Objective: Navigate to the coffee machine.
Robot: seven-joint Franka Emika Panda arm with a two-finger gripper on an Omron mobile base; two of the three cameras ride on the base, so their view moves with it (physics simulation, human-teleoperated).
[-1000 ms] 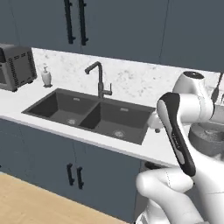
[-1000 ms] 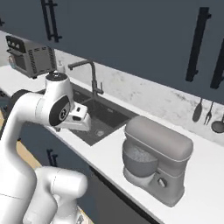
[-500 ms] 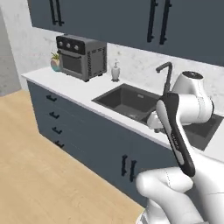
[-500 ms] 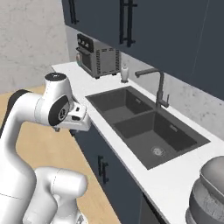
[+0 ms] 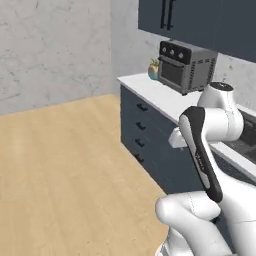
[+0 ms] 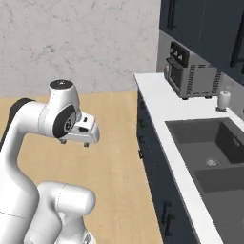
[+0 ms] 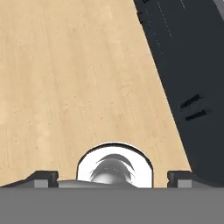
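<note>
step: driving on to find the coffee machine
landmark: toaster oven [image 5: 186, 66] at tabletop [image 6: 157, 102] end
advice: keep turning, clear of cabinets [image 7: 188, 65]
fingers [image 7: 43, 177]: apart, empty

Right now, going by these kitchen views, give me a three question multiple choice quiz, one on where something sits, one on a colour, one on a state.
1. Where does the toaster oven stand?
A. on the floor
B. on the counter, near its end
C. inside the sink

2. What colour are the cabinets under the counter?
A. dark blue-grey
B. white
C. red

3. What is the state of the sink?
A. stacked with dishes
B. full of water
C. bare, drain showing

Answers: 1 B, it stands on the white counter with a small plant beside it. 2 A, the drawer fronts look dark blue-grey in both base views. 3 C, the right base view shows dark basins with nothing in them.
</note>
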